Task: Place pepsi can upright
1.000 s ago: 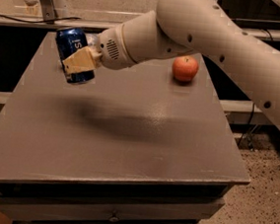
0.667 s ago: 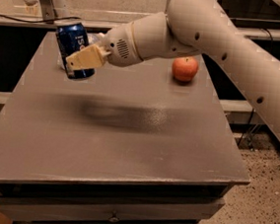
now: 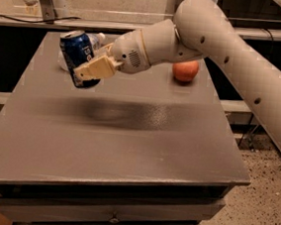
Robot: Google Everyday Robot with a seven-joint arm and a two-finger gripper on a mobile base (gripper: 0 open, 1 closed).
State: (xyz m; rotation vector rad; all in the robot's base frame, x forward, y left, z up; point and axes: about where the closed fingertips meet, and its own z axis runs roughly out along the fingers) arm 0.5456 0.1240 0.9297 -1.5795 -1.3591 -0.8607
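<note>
Camera view shows me the gripper (image 3: 87, 72) with its fingers clamped on the pepsi can (image 3: 76, 46), held slightly tilted just above the grey table (image 3: 127, 148), in front of a clear bottle (image 3: 96, 40), well apart from the apple (image 3: 185, 70).

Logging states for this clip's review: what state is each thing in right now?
pepsi can: gripped in the hand, slightly tilted, held above the table.
hand: shut on the can, above the table's far left.
clear bottle: mostly hidden behind the can, posture unclear.
reddish fruit: resting on the table, untouched.
</note>
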